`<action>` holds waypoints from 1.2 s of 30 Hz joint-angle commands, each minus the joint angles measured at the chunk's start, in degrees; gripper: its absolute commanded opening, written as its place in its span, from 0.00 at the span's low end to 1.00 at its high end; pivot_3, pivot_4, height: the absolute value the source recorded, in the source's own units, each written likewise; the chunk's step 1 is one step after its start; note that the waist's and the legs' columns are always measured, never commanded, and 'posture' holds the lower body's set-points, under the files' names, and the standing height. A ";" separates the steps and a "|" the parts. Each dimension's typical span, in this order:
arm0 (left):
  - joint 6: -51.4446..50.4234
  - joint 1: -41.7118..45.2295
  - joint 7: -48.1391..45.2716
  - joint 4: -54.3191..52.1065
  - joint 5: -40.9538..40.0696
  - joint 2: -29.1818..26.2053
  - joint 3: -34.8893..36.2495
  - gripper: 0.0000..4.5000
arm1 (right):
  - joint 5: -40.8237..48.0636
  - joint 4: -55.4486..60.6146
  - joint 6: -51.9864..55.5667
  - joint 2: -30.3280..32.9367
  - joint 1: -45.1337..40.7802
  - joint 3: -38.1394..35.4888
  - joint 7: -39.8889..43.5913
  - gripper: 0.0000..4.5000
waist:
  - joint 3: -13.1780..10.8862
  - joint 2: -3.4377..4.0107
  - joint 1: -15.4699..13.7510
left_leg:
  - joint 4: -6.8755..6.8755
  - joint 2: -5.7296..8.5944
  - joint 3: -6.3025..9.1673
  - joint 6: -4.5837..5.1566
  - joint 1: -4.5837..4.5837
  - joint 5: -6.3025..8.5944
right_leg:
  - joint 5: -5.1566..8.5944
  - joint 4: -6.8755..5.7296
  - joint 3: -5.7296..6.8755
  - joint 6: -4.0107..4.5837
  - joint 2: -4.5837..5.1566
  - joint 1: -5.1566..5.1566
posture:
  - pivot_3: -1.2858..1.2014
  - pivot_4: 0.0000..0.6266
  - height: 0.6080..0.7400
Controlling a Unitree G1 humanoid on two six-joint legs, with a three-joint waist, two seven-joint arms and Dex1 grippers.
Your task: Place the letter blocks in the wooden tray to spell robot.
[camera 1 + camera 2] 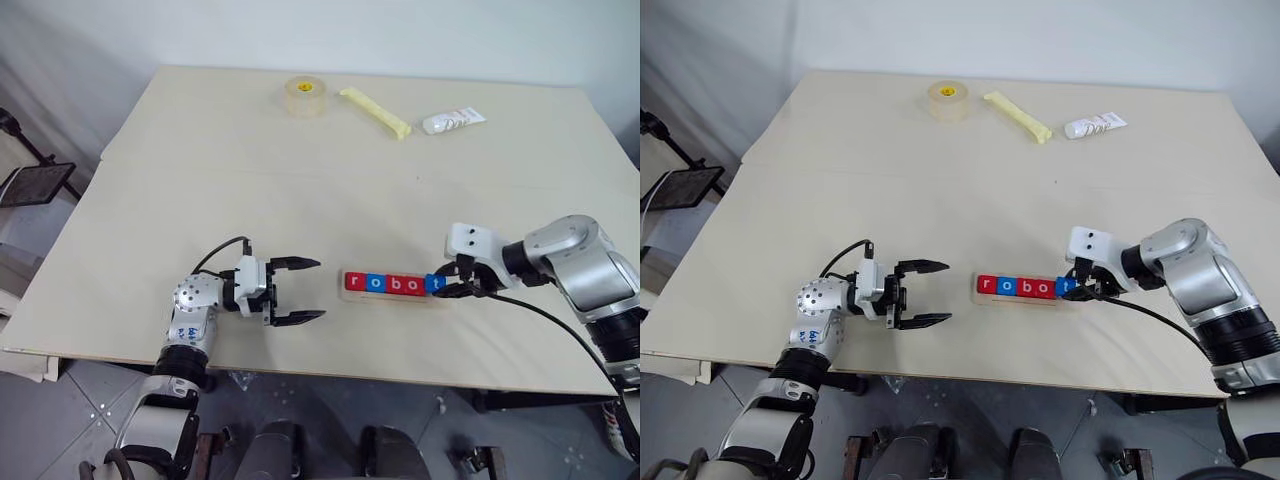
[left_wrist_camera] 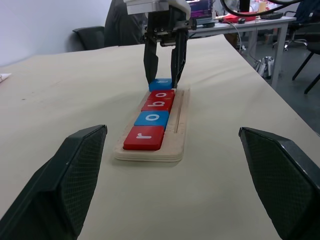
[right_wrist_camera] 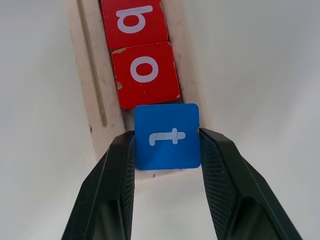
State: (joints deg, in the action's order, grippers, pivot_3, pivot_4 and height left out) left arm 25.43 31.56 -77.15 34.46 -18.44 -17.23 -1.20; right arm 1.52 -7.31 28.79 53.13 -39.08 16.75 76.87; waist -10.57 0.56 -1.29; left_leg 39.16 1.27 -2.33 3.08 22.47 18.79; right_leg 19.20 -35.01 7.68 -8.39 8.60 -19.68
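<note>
Right wrist view: my right gripper (image 3: 167, 145) is partly closed, one finger against each side of the blue t block (image 3: 167, 136), which is held just above the end of the wooden tray (image 3: 85, 75), beside the red o block (image 3: 145, 75). I judge this the final placement; the next move calls for seating t square in line, then releasing. Head views add what the wrist view lacks: the whole row r, o, b, o, t, and my left gripper (image 1: 298, 291) wide open and empty, near the tray's r end.

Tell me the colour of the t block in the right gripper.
Blue, with a white t; clearest in the right wrist view, between the right gripper fingers.
</note>
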 commanded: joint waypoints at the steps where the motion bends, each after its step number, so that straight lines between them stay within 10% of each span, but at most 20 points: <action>1: 0.77 -0.41 0.44 -1.80 -0.12 0.13 -0.29 1.00 | 0.51 1.29 -0.15 0.07 -0.59 -0.59 0.97 0.32 | 0.00 0.00 -0.01 | 0.00 0.00 0.00 0.00 0.00 0.00 | 0.00 0.00 0.00 0.00 0.00 0.00 | 0.52 0.24 1.00; 22: 1.37 -0.30 0.73 -1.53 0.21 0.49 -0.30 1.00 | 0.66 2.15 0.29 -1.57 1.29 -0.21 1.18 0.32 | 0.00 0.00 0.17 | 0.00 -0.04 0.00 -0.01 -0.02 0.00 | 0.00 -0.01 0.01 0.00 -0.02 0.00 | 0.52 0.24 1.00; 31: 1.46 -0.52 0.35 -1.55 0.22 -0.18 -0.14 1.00 | 3.15 5.46 2.84 -0.50 1.05 -4.40 -0.52 0.99 | 0.00 0.00 0.12 | 0.00 -0.03 0.00 -0.01 -0.01 0.00 | 0.00 -0.01 0.00 0.00 -0.02 -0.01 | 0.52 0.24 1.00; 36: 1.22 -0.80 -0.32 -1.40 -0.13 -1.26 0.26 1.00 | 5.01 6.27 2.65 2.59 4.06 -9.35 -1.70 1.00 | 0.00 -0.01 -0.18 | 0.00 0.00 0.05 -0.01 0.00 0.00 | 0.00 -0.01 0.00 0.00 0.00 0.00 | 0.52 0.24 1.00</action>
State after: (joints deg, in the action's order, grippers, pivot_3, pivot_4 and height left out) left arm 26.26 31.04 -77.19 34.42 -17.93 -17.88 -1.17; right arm 5.81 -1.83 31.63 53.94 -35.71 10.35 75.75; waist -10.57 0.55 -1.47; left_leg 39.16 1.28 -2.24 3.07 22.47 18.79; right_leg 19.19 -35.03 7.69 -8.39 8.60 -19.66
